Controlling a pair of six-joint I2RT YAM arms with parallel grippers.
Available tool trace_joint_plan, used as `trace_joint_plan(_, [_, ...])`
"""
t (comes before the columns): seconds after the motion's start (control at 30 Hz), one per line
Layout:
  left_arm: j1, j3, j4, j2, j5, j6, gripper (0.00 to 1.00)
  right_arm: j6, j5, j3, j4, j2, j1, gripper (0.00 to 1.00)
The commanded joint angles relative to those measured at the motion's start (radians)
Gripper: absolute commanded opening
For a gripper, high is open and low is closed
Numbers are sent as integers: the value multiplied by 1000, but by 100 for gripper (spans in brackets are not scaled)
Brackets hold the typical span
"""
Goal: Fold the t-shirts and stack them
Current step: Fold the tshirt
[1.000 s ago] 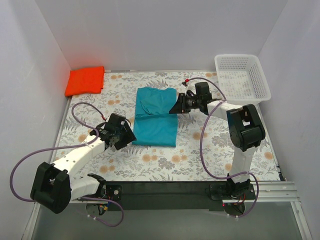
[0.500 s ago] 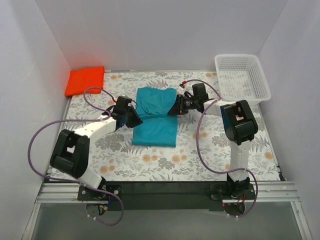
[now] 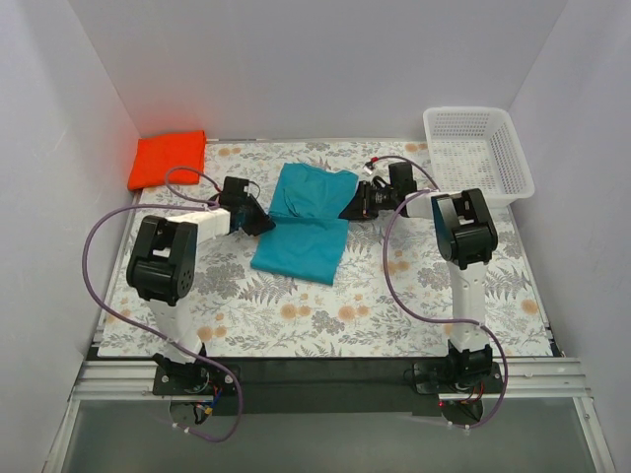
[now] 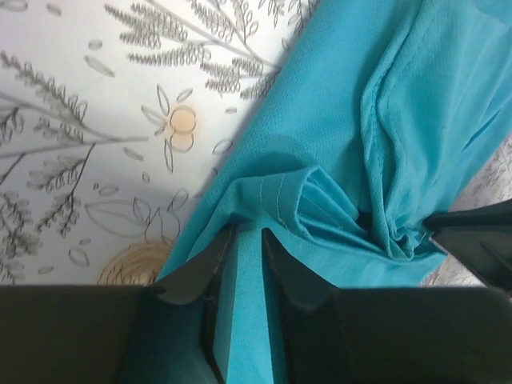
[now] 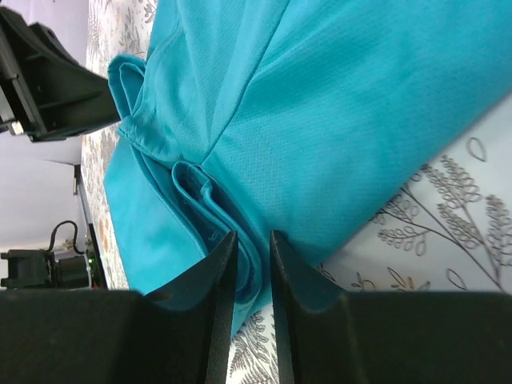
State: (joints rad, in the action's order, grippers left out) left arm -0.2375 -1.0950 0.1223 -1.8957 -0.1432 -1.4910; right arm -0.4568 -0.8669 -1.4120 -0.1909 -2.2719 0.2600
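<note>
Teal t-shirt [image 3: 301, 222] pinched at both side edges, mid-worktop.
Top view: left end effector [image 3: 258, 223] and right end effector [image 3: 352, 209] meet the shirt's opposite edges on the floral worktop [image 3: 375, 296]; folded orange t-shirt [image 3: 170, 159] in the far-left corner, white mesh basket [image 3: 478, 148] far right. Left wrist: fingers [image 4: 190, 272] nearly closed, clamping a stitched, bunched hem of fine-knit fabric. Right wrist: fingers [image 5: 218, 276] at a narrow gap, gripping layered folds.
</note>
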Motion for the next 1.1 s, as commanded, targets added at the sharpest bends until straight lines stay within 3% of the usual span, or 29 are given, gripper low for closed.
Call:
trace_joint_plan(0.0, [0, 44, 56, 101, 16, 26, 20, 0, 3, -25, -18, 55, -10, 29])
trace_joint_plan(0.17, [0, 78, 115, 303, 21, 75, 37, -19, 41, 71, -19, 225, 2, 29])
trace_joint_plan(0.37, [-13, 185, 189, 478, -10, 77, 41, -40, 117, 222, -24, 431, 38, 29])
trace_joint_plan(0.63, [-19, 308, 148, 391, -84, 55, 19, -109, 106, 387, -96, 462, 261, 29])
trace_joint_plan(0.73, [-19, 330, 148, 353, -30, 38, 14, -137, 114, 419, -152, 405, 307, 28])
trace_joint_plan(0.87, [-17, 336, 194, 327, 19, 3, 9, -168, 109, 499, -228, 309, 305, 26])
trace_joint_plan(1.07, [-17, 388, 267, 336, 11, -15, 7, -111, 97, 603, -252, 285, 252, 25])
